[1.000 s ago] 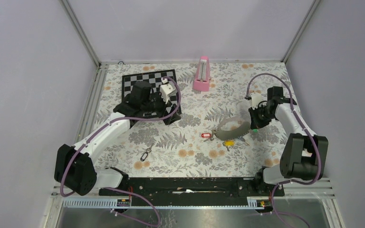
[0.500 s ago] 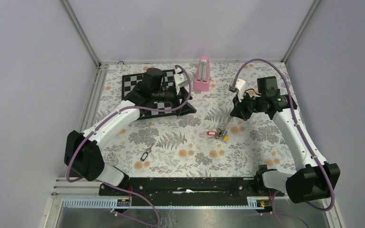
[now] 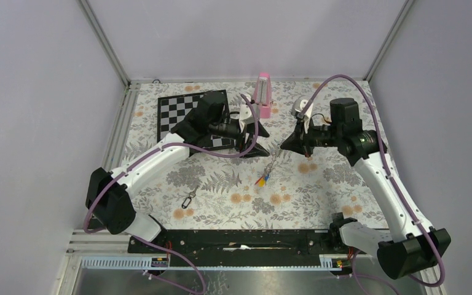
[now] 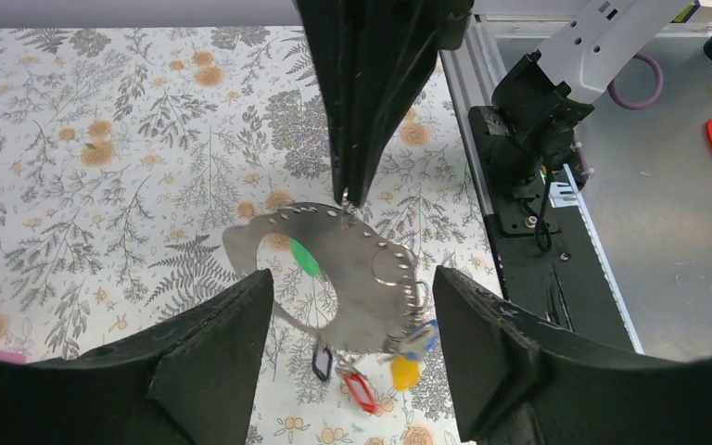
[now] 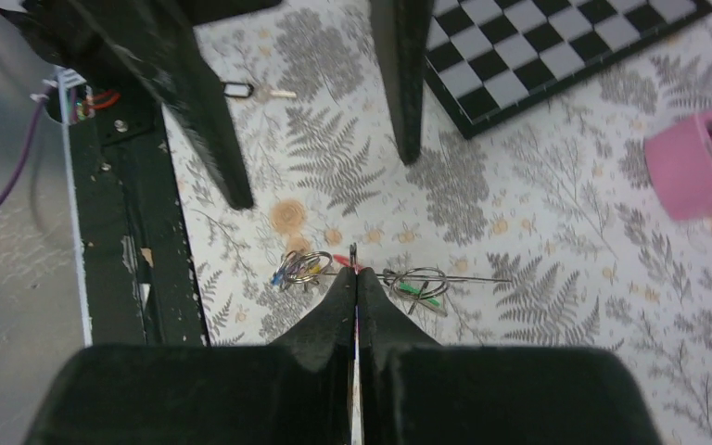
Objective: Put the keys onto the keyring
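My right gripper [image 3: 284, 146] is shut on the top edge of the keyring [image 4: 371, 278], a stiff, flat grey-silver plate with a large hole that hangs from it above the table. Several keys hang on the plate: green tag [image 4: 304, 258], black tag [image 4: 323, 360], red tag [image 4: 362, 391], yellow tag [image 4: 406, 371] and a blue one. From above they show as a small bunch of keys [image 3: 261, 180]. My left gripper [image 3: 253, 142] faces the plate from the left, open, its fingers [image 4: 213, 371] either side of the view with the plate and its keys seen between them. One loose key [image 3: 188, 200] lies on the cloth at the near left.
A chessboard [image 3: 187, 110] lies at the back left, partly under my left arm. A pink metronome [image 3: 262, 96] stands at the back middle. The black base rail [image 3: 239, 241] runs along the near edge. Metal frame posts stand at the back corners.
My right gripper has lifted the keyring with its keys off the table and carried it left. My left arm has swung right to face it, and its jaws have narrowed somewhat.
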Available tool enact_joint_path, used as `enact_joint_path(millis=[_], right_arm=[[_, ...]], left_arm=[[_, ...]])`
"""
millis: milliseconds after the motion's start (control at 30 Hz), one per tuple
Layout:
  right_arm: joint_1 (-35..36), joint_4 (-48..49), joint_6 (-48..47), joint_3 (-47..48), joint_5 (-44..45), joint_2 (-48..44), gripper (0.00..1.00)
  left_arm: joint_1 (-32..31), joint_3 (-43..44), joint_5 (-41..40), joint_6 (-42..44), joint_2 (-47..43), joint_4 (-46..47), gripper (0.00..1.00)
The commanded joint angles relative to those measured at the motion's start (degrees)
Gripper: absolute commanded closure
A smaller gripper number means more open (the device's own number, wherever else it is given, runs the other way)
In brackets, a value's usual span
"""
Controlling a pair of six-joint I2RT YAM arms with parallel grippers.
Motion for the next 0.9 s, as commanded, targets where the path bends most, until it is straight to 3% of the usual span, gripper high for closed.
enact_joint_path(millis=[0,367,467,867], right_arm=[[0.9,7.3,3.7,-0.2,-8.4,-2.0,1.0],[1.0,13.8,8.6,-3.7,-14.6,-2.5,1.0],[1.0,15.2,9.3,-4.7,-15.9,-2.7,1.0],[0.9,17.4,10.3,-6.9,-17.3,-3.0,1.0]], left_arm=[[-0.5,0.4,2.2,2.5,-0.3,3.8,0.33],[-2.1,-0.4,4.0,3.4,-0.5,3.9,0.56],[-2.2,-1.3,4.3,4.2,-0.8,3.8,0.58],[-2.8,-0.9,4.6,4.6,0.5,3.9,0.82]])
